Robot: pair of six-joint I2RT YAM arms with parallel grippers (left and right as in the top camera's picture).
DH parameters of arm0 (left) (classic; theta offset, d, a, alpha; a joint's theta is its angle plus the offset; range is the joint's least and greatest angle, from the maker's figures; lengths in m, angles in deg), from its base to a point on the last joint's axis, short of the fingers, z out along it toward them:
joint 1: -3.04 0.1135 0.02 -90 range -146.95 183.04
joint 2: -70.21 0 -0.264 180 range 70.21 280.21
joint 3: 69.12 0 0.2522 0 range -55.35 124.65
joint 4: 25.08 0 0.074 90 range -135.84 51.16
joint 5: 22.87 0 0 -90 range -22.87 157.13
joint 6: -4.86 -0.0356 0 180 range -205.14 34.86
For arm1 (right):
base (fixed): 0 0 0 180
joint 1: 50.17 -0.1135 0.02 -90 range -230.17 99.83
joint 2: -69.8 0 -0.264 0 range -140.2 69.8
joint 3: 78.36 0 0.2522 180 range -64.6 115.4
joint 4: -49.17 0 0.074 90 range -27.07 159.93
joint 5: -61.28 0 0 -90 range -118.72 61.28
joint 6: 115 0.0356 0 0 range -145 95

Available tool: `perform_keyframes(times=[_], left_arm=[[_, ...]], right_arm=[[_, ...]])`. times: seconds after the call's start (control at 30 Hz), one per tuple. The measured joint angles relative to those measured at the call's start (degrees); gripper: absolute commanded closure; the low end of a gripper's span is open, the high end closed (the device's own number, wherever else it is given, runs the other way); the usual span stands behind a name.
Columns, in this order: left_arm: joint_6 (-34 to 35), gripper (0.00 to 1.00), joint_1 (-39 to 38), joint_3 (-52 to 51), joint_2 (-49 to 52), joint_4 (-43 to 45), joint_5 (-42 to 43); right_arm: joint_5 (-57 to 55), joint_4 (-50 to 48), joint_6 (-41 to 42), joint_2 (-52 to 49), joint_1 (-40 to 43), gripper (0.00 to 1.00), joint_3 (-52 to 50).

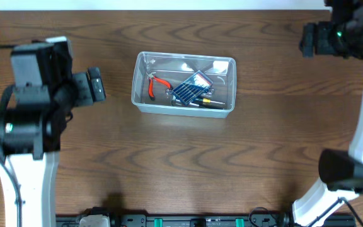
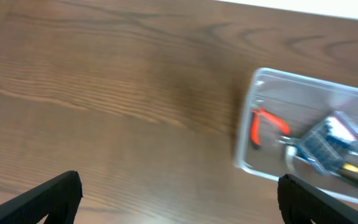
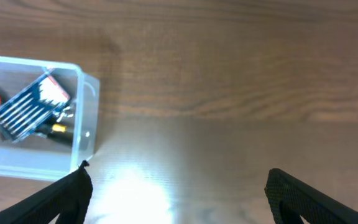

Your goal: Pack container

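The clear plastic container (image 1: 142, 85) stands at the middle of the table. Inside lie red-handled pliers (image 1: 157, 84), a dark flat case of bits (image 1: 191, 87) and a screwdriver with a yellow band (image 1: 208, 103). The container also shows in the left wrist view (image 2: 248, 138) at the right and in the right wrist view (image 3: 87, 124) at the left. My left gripper (image 2: 179, 196) is open and empty, over bare wood left of the container. My right gripper (image 3: 179, 193) is open and empty, over bare wood right of it.
The left arm (image 1: 33, 101) is at the left side and the right arm (image 1: 339, 34) at the far right corner, with its base (image 1: 342, 170) at the lower right. A glare patch (image 3: 135, 186) lies on the wood.
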Motion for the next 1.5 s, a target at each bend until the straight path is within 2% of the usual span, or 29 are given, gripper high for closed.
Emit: perform_keyframes(times=[0.13,0.23,0.33,0.43,0.53,0.67,0.77,1.0,1.27,1.5], left_arm=[[0.2,0.01,-0.3,-4.4,-8.2,-0.2,1.7],[0.4,0.01,-0.3,-10.7,-15.9,1.4,2.3],[0.3,0.01,-0.3,-18.2,-24.3,3.6,2.7],[-0.3,0.01,-0.3,-24.9,-32.5,6.2,2.8],[-1.6,0.01,-0.3,-30.3,-39.5,6.9,2.9],[-2.1,0.01,-0.3,-35.3,-45.9,7.0,2.9],[-2.5,0.02,-0.3,-37.1,-47.6,6.9,2.9],[-2.9,0.01,-0.3,-37.5,-47.7,6.5,2.9],[-2.9,0.02,-0.3,-37.5,-47.7,6.6,2.9],[-2.9,0.02,-0.3,-37.5,-47.7,6.5,2.9]], right_arm=[[-0.4,2.6,1.3,7.9,0.2,0.08,-1.5],[-0.7,1.9,2.4,15.6,0.2,0.07,-6.9],[-0.9,-3.1,3.1,24.3,-0.1,0.07,-17.9],[-1.0,-13.0,3.8,35.3,-1.6,0.01,-35.2],[-1.0,-22.5,4.4,45.7,-3.3,0.01,-51.4],[-1.0,-33.5,5.0,59.6,-4.5,0.01,-71.4],[-1.0,-36.5,5.1,66.5,-4.6,0.01,-80.7],[-1.0,-33.2,5.4,70.4,-4.6,0.01,-89.9],[-1.0,-27.4,5.5,70.4,-4.6,0.01,-91.3],[-1.0,-27.1,5.5,70.4,-4.7,0.01,-91.3]])
